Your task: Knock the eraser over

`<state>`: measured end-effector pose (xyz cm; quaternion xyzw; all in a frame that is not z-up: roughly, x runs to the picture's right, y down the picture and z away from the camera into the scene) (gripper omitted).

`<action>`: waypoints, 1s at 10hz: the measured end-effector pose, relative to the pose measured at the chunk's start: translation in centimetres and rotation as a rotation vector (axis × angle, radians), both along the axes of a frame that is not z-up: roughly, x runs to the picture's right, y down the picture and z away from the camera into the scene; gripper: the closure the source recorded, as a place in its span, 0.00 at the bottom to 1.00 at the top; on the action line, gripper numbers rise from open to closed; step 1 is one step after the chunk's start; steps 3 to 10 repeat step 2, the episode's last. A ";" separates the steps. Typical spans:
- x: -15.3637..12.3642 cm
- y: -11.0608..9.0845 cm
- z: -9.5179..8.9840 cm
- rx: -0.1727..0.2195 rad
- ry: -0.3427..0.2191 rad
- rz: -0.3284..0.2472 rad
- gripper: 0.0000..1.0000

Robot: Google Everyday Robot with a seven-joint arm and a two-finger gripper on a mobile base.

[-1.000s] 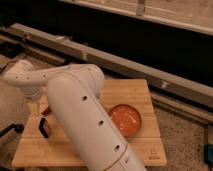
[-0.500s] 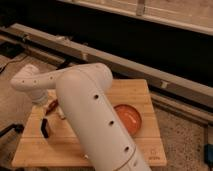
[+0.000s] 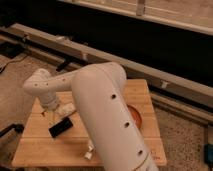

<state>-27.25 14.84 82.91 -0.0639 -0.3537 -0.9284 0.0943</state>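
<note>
The eraser [image 3: 60, 127] is a small black block lying slantwise on the left part of the wooden table [image 3: 45, 147]. My white arm reaches from the lower right across the table. Its wrist [image 3: 46, 92] hangs over the table's left side. My gripper [image 3: 56, 113] points down just above and behind the eraser, very close to its upper end. I cannot tell whether it touches the eraser.
An orange bowl [image 3: 135, 118] sits on the right of the table, half hidden by my arm. A small white piece [image 3: 89, 153] lies near the front edge. A pale object [image 3: 67, 108] lies beside the gripper. A metal rail [image 3: 100, 55] runs behind the table.
The arm has swung right and the wrist moved toward the table's middle. The eraser stood near the left edge; now it lies slanted, farther right.
</note>
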 end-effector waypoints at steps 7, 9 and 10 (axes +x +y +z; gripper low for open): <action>0.4 0.1 0.2 -0.005 0.013 0.015 0.20; 0.4 0.1 0.2 -0.005 0.013 0.015 0.20; 0.4 0.1 0.2 -0.005 0.013 0.015 0.20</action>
